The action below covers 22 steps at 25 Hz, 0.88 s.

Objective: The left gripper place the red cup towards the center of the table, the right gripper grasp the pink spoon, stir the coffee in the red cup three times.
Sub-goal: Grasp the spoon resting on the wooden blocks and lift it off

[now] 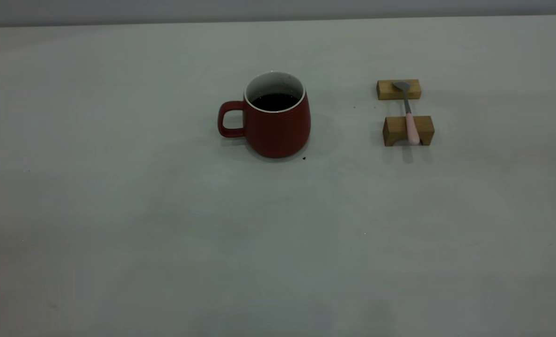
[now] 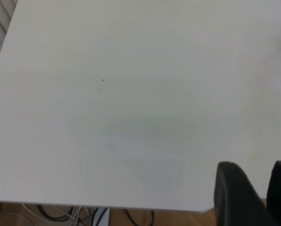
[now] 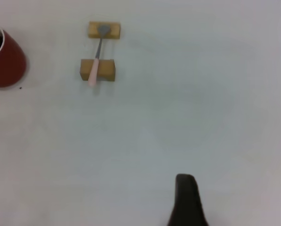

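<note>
Resting on the table (image 1: 119, 234), the red cup (image 1: 272, 122) stands upright near its middle, holding coffee (image 1: 274, 101), handle turned away from the pink spoon (image 1: 410, 119). That spoon bridges two wooden blocks (image 1: 408, 130) well apart from the cup, bowl on the farther block. Left gripper (image 2: 258, 188): fingers slightly parted, holding nothing, far from the cup. Right gripper (image 3: 187, 200): one finger visible, fingers wide open. Likely risks: a pinch on the slim handle could tip the spoon off its blocks; a careless stir could slop coffee over the rim.
</note>
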{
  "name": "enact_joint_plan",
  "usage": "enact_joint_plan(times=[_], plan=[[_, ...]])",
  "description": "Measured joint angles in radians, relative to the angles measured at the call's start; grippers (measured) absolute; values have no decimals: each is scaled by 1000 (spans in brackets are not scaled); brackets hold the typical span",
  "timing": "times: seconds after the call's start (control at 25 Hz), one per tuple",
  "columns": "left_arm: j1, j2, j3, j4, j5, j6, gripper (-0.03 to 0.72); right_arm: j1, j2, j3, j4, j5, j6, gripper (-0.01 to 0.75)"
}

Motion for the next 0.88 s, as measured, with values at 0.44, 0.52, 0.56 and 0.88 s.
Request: enact_joint_plan(times=[0.44, 0.52, 0.56, 0.88], plan=[[0, 0, 0, 0, 0, 0, 243, 69, 840, -253, 174, -239, -164, 650], [0, 0, 0, 0, 0, 0, 243, 105, 967, -311, 179, -267, -175, 650], [0, 0, 0, 0, 0, 0, 243, 124, 1033, -334, 181, -280, -177, 650], [0, 0, 0, 0, 0, 0, 243, 238, 1422, -566, 196, -314, -151, 650]])
